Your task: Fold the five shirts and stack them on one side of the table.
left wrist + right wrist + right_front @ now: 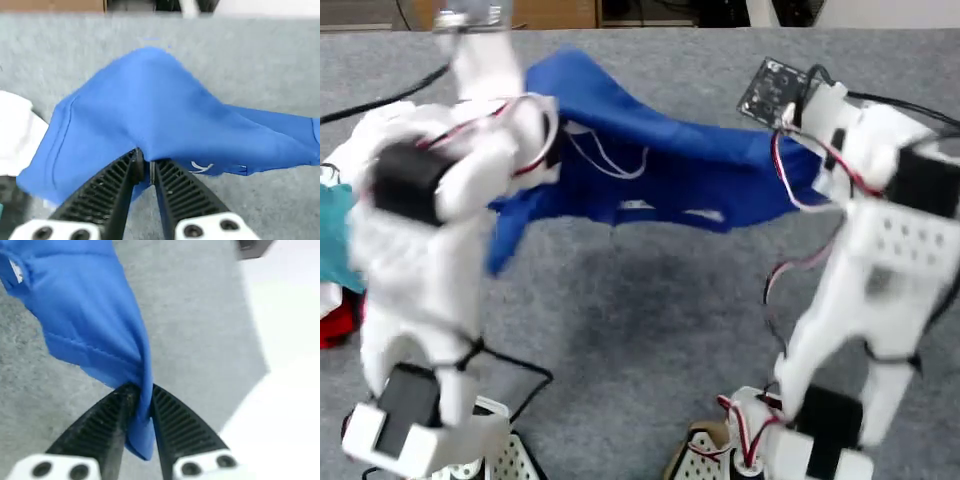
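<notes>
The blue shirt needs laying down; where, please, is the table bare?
The widest bare patch is the grey table under the lifted blue shirt, between the left arm and right arm. Another bare strip runs beyond the shirt along the far edge. Crowded: beside the left arm, where teal cloth and red cloth lie.

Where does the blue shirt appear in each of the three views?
High view: blue shirt hangs stretched between the two arms.
Left wrist view: blue shirt pinched in the left gripper, spreading beyond it.
Right wrist view: blue shirt pinched in the right gripper.
Shared landmark: the grey table.
</notes>
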You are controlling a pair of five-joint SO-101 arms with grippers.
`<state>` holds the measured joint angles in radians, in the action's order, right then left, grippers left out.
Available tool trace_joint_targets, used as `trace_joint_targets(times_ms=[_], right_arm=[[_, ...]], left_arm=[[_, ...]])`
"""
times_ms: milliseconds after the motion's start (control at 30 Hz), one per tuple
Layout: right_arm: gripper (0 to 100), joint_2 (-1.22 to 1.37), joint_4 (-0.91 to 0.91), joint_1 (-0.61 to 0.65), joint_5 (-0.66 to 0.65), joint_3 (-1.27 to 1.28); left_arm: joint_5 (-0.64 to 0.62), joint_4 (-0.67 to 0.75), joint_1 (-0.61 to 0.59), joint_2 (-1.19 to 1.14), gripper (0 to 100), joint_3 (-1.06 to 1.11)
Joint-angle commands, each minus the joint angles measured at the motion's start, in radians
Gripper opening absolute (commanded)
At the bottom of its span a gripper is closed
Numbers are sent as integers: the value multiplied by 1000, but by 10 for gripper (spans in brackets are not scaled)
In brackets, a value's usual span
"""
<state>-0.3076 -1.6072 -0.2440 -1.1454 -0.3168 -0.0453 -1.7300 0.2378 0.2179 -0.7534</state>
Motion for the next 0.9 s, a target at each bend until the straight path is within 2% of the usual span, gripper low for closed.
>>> trace_joint_targets(times_ms=[0, 133, 233, 367, 567, 733, 867], right_arm=[[2, -124, -106, -15, 17, -114], [2, -225, -167, -22, 17, -179], [2, -309, -173, -22, 43, -180], [2, -397, -173, -22, 52, -177], [2, -386, -172, -16, 49, -128], [2, -272, -11, -15, 51, 61], [2, -128, 195, -15, 52, 229]], left_arm=[[31, -31, -18, 104, 21, -106], [69, -31, -8, 240, 32, -25], [75, -31, -8, 367, 116, 106], [78, -31, -9, 572, 226, 345], [78, -29, -9, 820, 250, 710], [74, 2, -9, 797, 250, 922], [72, 193, -9, 750, 247, 1102]])
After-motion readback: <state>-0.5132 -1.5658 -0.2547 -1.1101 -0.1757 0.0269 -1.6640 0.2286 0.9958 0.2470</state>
